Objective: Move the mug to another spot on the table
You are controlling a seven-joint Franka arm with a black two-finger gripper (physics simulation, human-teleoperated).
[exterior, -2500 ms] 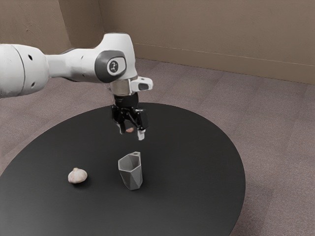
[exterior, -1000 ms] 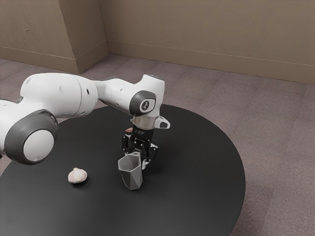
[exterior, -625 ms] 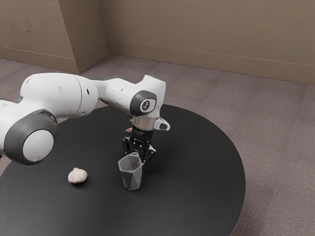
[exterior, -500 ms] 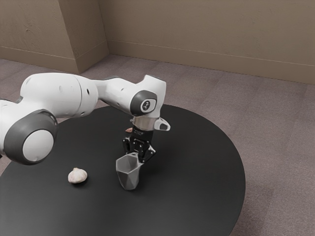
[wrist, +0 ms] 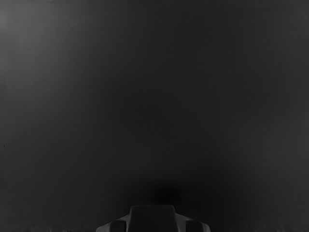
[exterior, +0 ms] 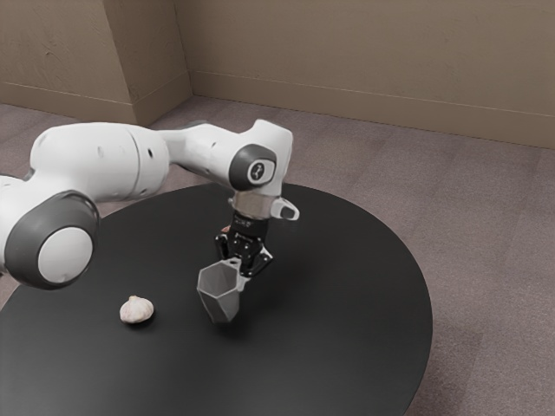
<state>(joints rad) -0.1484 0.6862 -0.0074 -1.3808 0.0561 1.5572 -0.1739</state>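
A grey faceted mug (exterior: pixel 218 292) hangs tilted just above the round black table (exterior: pixel 347 295), near its middle. My gripper (exterior: pixel 238 263) is shut on the mug's handle on the side toward the exterior view's right, with the arm coming in from the upper left. In the wrist view only part of my gripper shows at the bottom, with a dark blur (wrist: pixel 154 96) behind it.
A small pale garlic bulb (exterior: pixel 135 308) lies on the table toward the exterior view's left of the mug. The table's right half and its near edge are bare black surface. Carpeted floor and beige walls surround the table.
My gripper came down to the mug, shut on its handle, then lifted it and carried it slightly toward the exterior view's left, tilting it. The garlic stayed put.
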